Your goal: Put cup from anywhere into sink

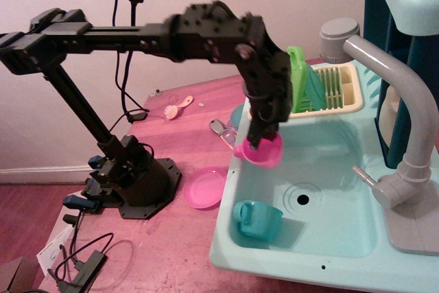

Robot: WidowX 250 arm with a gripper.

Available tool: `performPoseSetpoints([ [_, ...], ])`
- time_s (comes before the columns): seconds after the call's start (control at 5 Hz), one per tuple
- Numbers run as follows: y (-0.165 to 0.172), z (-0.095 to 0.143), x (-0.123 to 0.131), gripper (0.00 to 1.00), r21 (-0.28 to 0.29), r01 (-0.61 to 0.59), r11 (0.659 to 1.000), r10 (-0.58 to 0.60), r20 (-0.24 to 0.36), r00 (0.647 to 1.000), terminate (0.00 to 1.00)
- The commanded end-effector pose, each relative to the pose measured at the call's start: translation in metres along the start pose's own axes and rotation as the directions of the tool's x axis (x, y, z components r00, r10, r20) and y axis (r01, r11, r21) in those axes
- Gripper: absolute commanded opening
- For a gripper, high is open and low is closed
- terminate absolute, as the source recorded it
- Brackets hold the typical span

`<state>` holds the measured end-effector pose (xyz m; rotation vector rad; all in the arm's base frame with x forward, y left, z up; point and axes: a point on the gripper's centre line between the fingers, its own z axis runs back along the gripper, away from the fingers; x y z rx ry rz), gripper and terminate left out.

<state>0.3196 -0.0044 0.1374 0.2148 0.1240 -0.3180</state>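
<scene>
My gripper (pixel 258 136) is shut on the rim of the magenta-pink cup (pixel 261 151) and holds it in the air above the left part of the light turquoise sink (pixel 329 169). The cup hangs a little tilted, clear of the basin floor, above and left of the round drain (pixel 301 200). The black arm reaches in from the left over the sink's left rim.
A teal cup (pixel 257 219) lies in the sink's front left corner. A flat pink saucer (pixel 204 187) lies on the table left of the sink. The cream dish rack (pixel 322 94) with a green board stands behind the basin. The grey faucet (pixel 405 121) rises at right.
</scene>
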Motion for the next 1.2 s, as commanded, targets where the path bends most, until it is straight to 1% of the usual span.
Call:
performPoseSetpoints([
  [0.0,-0.004,-0.008,0.011,0.0,-0.02,-0.01,1.0,0.011,0.032,0.999,0.0],
  [0.2,-0.007,-0.013,0.005,1.0,-0.038,-0.004,0.999,0.005,0.005,1.0,0.0],
  [0.6,-0.004,-0.013,0.0,1.0,-0.037,-0.032,0.999,0.034,0.035,0.999,0.0],
  [0.8,0.007,0.004,-0.009,1.0,-0.015,-0.024,1.0,0.024,0.042,0.999,0.0],
  [1.0,0.015,0.03,-0.034,1.0,0.022,-0.074,0.997,0.072,0.094,0.993,1.0],
])
